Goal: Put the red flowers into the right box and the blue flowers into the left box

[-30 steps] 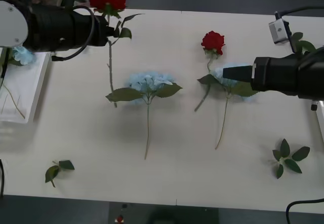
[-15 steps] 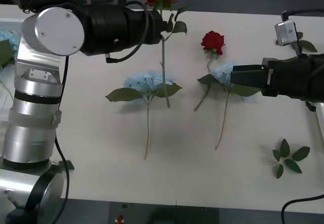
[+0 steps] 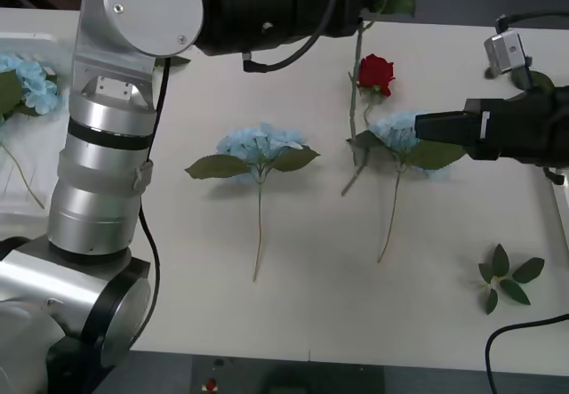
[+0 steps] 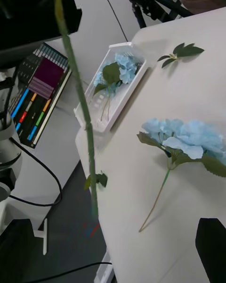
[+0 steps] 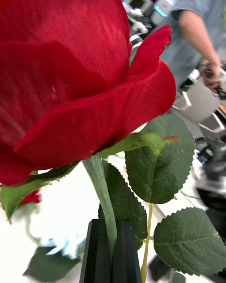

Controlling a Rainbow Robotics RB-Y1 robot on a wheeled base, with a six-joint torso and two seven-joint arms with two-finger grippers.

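One red rose point(image 5: 70, 70) hangs clamped by its stem in my left gripper point(image 5: 109, 245) above the table's point(image 3: 293, 314) far edge, while my right gripper's point(image 3: 427, 128) jaws are open.

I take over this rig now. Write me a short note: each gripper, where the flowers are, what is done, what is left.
Left gripper: shut on a red rose, held high over the table's far side.
Right gripper: low at the right blue hydrangea; open, empty.
On the table: second red rose, middle blue hydrangea.
Done: blue flowers lie in the left box.
Left: both roses, two hydrangeas.
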